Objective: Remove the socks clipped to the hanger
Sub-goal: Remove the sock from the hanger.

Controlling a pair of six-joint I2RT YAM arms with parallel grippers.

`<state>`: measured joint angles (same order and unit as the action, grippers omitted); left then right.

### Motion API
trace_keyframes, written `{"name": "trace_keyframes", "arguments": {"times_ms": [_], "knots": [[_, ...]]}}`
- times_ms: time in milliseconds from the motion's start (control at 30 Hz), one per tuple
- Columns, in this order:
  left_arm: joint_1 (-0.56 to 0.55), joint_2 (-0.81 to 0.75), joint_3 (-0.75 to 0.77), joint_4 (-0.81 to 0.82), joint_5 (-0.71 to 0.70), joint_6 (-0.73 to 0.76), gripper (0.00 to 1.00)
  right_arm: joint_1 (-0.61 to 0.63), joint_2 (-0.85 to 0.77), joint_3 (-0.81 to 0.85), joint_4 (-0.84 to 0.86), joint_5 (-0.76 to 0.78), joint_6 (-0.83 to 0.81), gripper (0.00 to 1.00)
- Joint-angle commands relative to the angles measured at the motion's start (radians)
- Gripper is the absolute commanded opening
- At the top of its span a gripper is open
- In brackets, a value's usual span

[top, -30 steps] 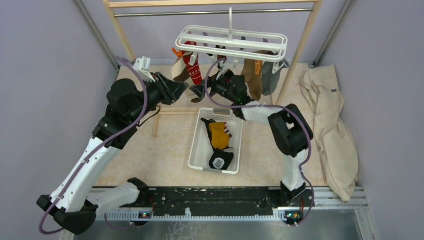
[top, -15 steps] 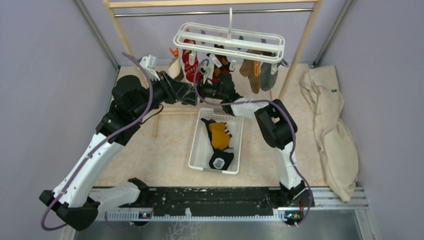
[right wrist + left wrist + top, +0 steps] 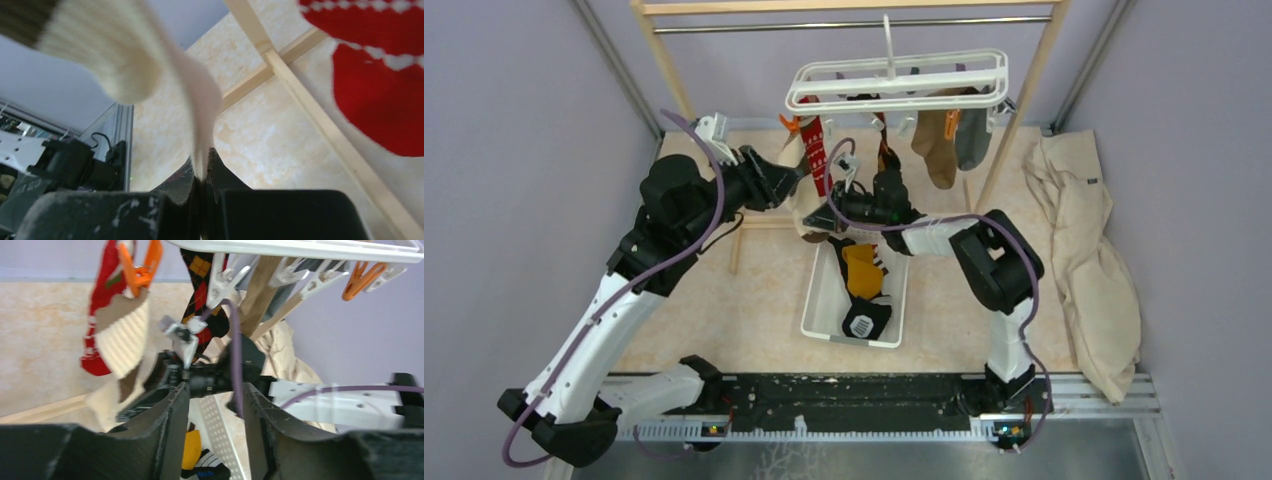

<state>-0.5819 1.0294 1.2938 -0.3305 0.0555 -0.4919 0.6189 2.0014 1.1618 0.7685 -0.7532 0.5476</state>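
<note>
**A thin pinch on a sock that is not free yet**

The right jaws are fully closed on the lower edge of the cream sock point(image 3: 125, 337), with only a narrow fold of cloth between them. The top of this sock seems to sit in the orange clip point(image 3: 142, 267) under the hanger point(image 3: 300, 248), beside the red sock point(image 3: 380, 100). I cannot see clearly how the clip bites the cloth. The left jaws stand about half open, hold nothing, and point at the right arm from just beside it.

Please watch these points:

- The cloth can slip out. The hold is near the edge, so a quick pull may leave the sock on the clip.
- The hanger can swing or tip. It hangs only by its hook on the metal rod point(image 3: 824, 25), and a sideways pull will drag the whole frame. In the worst case the hook comes off the rod.
- The arms can touch. The purple cable point(image 3: 235, 370) of the right arm runs directly in front of the left jaws. If you close or advance the left arm now, it may catch the cable.
- The sock can land on the tabletop. The white basket point(image 3: 815, 290) lies below the clip and a little nearer to you, so release only when you are above it.
</note>
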Motion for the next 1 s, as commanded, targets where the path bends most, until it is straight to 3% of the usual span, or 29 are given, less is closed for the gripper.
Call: {"name": "trace_keyframes", "arguments": {"times_ms": [0,300,567,767,967], "knots": [[0.003,-0.043,0.047,-0.057,-0.124,0.075,0.53,0.001,-0.209,-0.062,0.059,-0.019,0.018,0.00],[0.005,-0.044,0.094,-0.069,-0.167,0.122,0.62,-0.005,-0.364,-0.137,-0.038,-0.091,0.036,0.00],[0.032,-0.043,0.105,-0.013,-0.229,0.210,0.71,-0.022,-0.535,-0.148,-0.265,-0.074,-0.071,0.00],[0.089,-0.006,0.153,-0.019,-0.232,0.236,0.71,-0.046,-0.636,-0.146,-0.395,-0.039,-0.117,0.00],[0.134,0.041,0.197,-0.012,-0.149,0.168,0.71,-0.052,-0.705,-0.155,-0.463,0.011,-0.142,0.00]]}}
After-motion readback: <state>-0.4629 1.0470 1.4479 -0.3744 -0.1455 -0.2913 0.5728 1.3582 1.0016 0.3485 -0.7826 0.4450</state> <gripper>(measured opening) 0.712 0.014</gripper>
